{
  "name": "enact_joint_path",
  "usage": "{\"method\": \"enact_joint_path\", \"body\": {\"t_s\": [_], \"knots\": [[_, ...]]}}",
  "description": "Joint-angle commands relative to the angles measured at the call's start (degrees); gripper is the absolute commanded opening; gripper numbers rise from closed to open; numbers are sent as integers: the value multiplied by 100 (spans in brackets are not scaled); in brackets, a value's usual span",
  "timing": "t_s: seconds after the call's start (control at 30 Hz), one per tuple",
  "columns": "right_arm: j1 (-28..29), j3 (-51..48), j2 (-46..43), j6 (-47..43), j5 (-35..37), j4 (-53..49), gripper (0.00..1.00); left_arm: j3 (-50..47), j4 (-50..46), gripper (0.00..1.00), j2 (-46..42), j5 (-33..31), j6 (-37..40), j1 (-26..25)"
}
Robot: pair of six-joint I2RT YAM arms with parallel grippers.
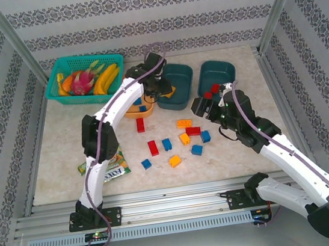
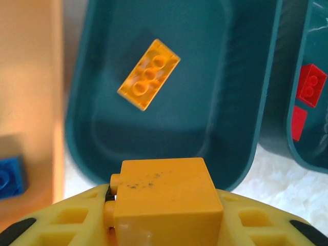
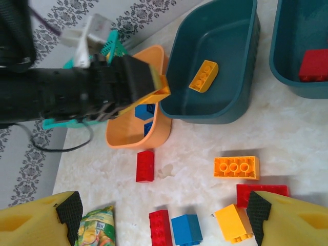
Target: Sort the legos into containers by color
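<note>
The left claw [image 2: 164, 225] pinches 1 orange brick [image 2: 164, 192] above the teal tub [image 2: 241, 133]: light, stiff, probably slick, best gripped across flat sides.

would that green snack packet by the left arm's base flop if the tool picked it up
The green snack packet would probably flop: it looks like thin printed film lying flat on the table. It is likely light for its size, as it looks barely puffed. Its shiny skin may be slippery, so a push would likely slide it.
</note>
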Motion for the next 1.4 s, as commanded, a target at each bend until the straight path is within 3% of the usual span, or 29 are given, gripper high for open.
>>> {"method": "enact_joint_path", "body": {"t_s": [0.0,0.63,0.87,1.1,1.37], "knots": [[-56,124,-174,37,-70,-184,86,646,-209,42,376,-34,413,-100],[-553,-300,-1009,99,-458,-1012,86,981,-41,48,1428,-459,403,-250],[-550,-498,-1287,216,-382,-1166,86,1332,-269,61,1599,-438,406,-250],[-554,-308,-1268,52,-239,-1276,86,1593,-374,69,1169,-532,354,-250],[-517,324,-888,-346,-116,-1761,83,1398,-571,77,12,-608,14,-155]]}}
